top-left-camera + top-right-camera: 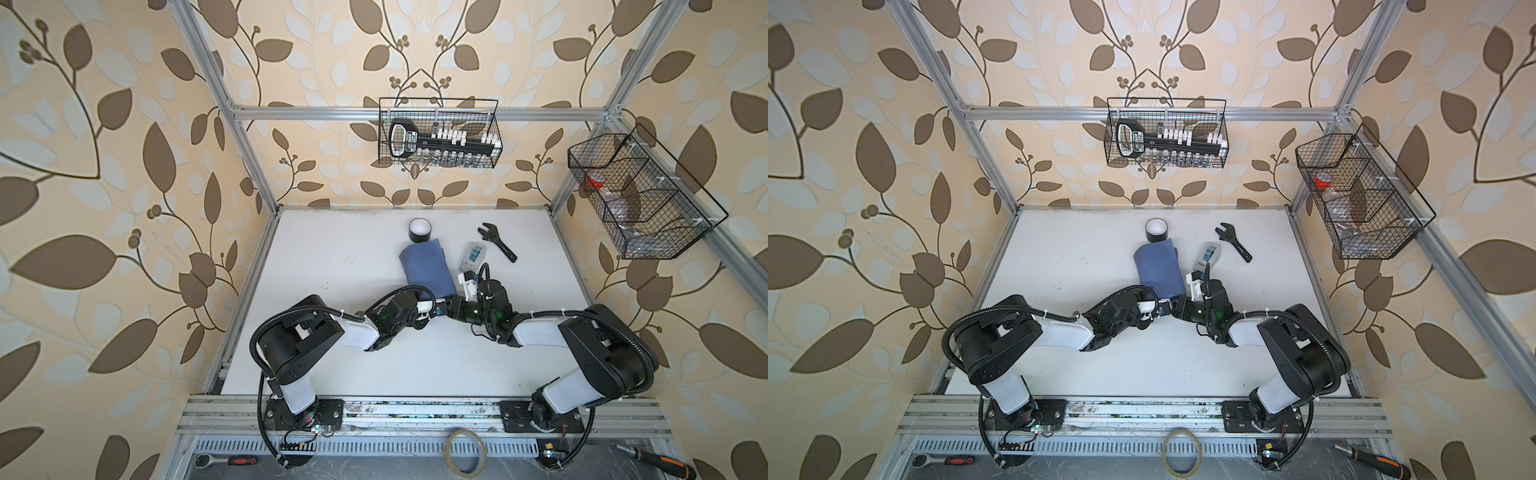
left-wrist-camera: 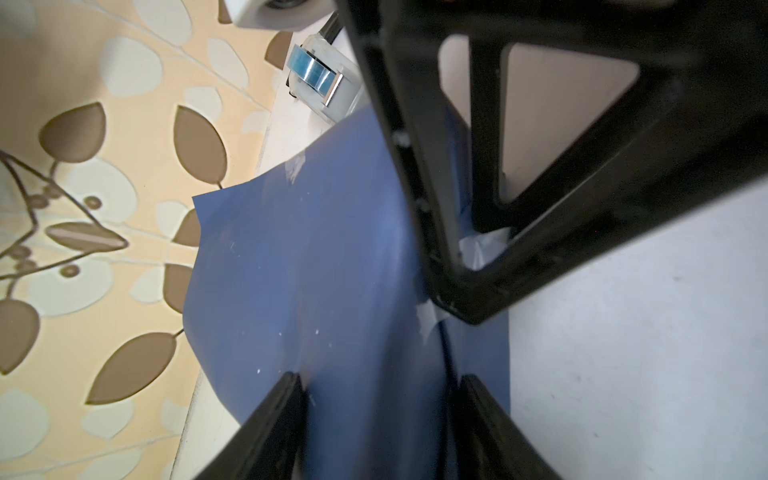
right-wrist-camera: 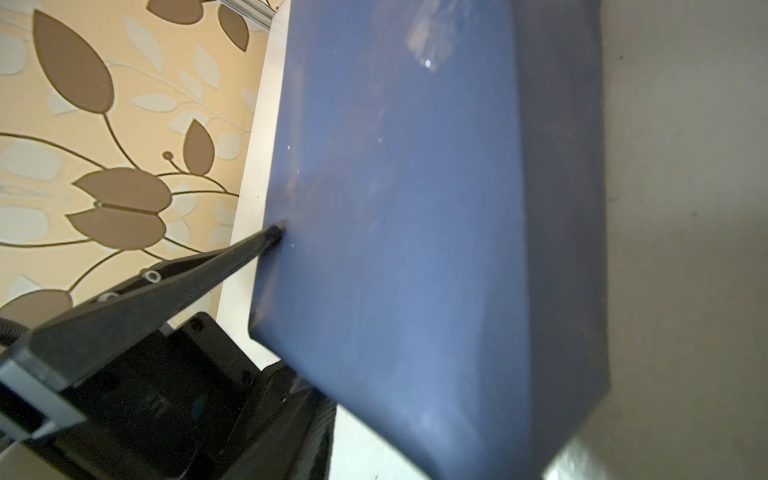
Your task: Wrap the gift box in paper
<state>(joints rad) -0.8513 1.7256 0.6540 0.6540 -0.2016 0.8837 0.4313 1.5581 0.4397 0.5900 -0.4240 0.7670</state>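
your left gripper has its fingers partway apart, clamped either side of the paper, likely to steady it in the middle of the table. the gift box is hidden, presumably inside. your right gripper rests its tip on the paper beside a scrap of clear tape; how far it's spread i cannot tell.

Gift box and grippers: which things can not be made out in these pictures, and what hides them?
- Gift box: in no view; the paper covers it.
- Right gripper: open or shut is unclear. The right wrist view shows one finger; the other is behind the paper or off frame.
- Side basket: its clear contents are too small behind the mesh in both top views.
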